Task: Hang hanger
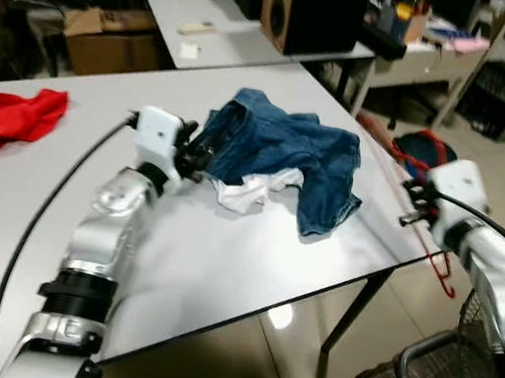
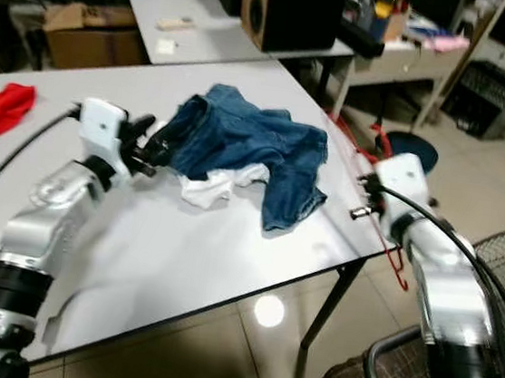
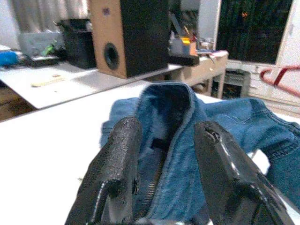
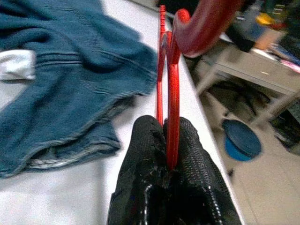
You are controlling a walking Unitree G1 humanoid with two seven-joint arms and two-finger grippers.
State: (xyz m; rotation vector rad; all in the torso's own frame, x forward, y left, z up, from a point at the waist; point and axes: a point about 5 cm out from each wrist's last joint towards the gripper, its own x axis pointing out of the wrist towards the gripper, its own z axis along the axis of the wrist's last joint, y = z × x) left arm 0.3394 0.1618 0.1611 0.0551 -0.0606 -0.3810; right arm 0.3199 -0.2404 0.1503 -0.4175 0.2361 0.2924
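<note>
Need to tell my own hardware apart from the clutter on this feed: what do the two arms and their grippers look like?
Both arms are silver metal segments with black joint collars. Each ends in a white boxy wrist housing. A black cable runs along each arm to the housing. The left gripper and right gripper each have two long black fingers with a rough, pebbled rubbery surface. No markings can be made out.

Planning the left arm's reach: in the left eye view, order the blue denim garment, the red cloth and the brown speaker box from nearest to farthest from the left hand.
1. Blue denim garment, touching the left hand.
2. Red cloth, table's left side.
3. Brown speaker box, on the far table.
</note>
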